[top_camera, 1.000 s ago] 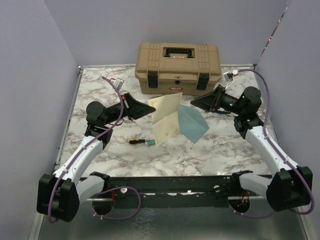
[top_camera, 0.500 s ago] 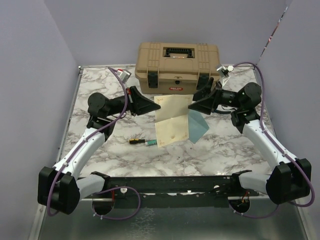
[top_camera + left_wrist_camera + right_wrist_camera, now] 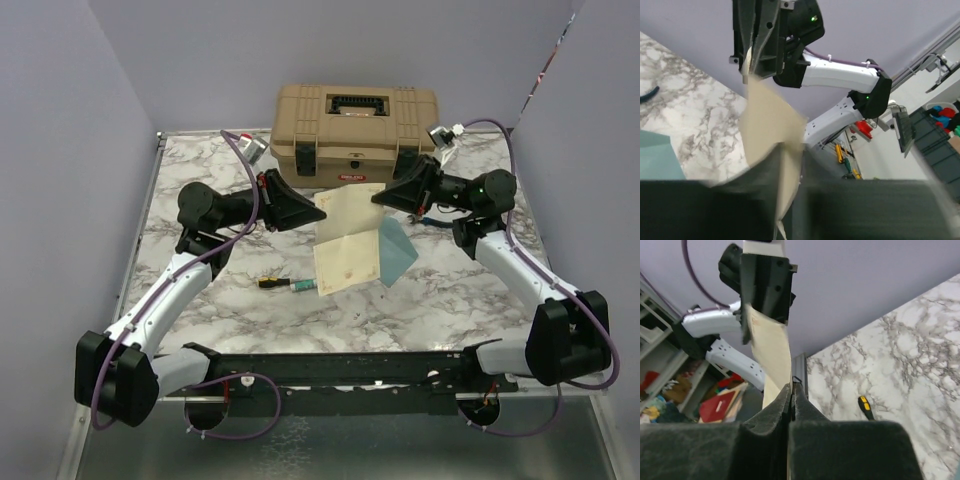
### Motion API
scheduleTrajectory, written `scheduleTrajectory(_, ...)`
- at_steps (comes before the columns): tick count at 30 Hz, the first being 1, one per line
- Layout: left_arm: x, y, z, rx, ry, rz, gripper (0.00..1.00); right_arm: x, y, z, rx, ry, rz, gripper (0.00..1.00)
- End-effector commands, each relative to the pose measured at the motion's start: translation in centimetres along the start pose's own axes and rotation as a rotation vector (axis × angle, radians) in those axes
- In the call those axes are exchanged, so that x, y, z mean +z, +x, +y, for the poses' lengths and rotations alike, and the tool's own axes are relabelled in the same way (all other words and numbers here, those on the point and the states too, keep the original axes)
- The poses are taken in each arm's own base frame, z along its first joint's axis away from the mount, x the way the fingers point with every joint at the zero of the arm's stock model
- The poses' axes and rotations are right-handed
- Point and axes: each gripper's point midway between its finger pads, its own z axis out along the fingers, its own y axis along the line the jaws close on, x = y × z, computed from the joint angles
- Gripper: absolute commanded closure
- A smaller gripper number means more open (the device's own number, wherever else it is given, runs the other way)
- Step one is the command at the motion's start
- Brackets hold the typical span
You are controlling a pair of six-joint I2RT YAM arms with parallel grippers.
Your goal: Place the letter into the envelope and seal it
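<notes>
The cream letter (image 3: 348, 240) hangs spread between my two grippers, its lower edge well above the table. My right gripper (image 3: 380, 199) is shut on its upper right edge; in the right wrist view the pads (image 3: 782, 405) pinch the letter (image 3: 772, 345). My left gripper (image 3: 318, 211) is at the upper left corner. In the left wrist view its fingers (image 3: 755, 175) stand apart, and the letter (image 3: 769, 115) lies loosely in the gap. The teal envelope (image 3: 399, 250) lies flat on the table behind the letter's right side; a corner of the envelope (image 3: 655, 155) shows low left.
A tan toolbox (image 3: 355, 135) stands shut at the back centre, just behind the grippers. A small yellow-and-green screwdriver (image 3: 285, 284) lies on the marble table (image 3: 430, 300) to the left of the letter. Lilac walls close the left and right sides.
My right gripper came in from the right and shut on the letter's upper right edge. My left gripper's jaws have come apart. The letter now hangs flatter and nearer the toolbox.
</notes>
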Motion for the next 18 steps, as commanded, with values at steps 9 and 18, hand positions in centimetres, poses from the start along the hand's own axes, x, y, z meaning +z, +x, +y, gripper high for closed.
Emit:
scheduleTrajectory(9,-0.1,-0.8,0.8,0.063,-0.06,-0.12,0.07,0.2,-6.1,-0.3,0.103,0.208,-0.249,0.99)
scheduleTrajectory(18,0.0,0.7,5.3,-0.04,-0.151,-0.131,0.36,-0.3,-6.7,0.4,0.249,0.204,-0.341,0.99)
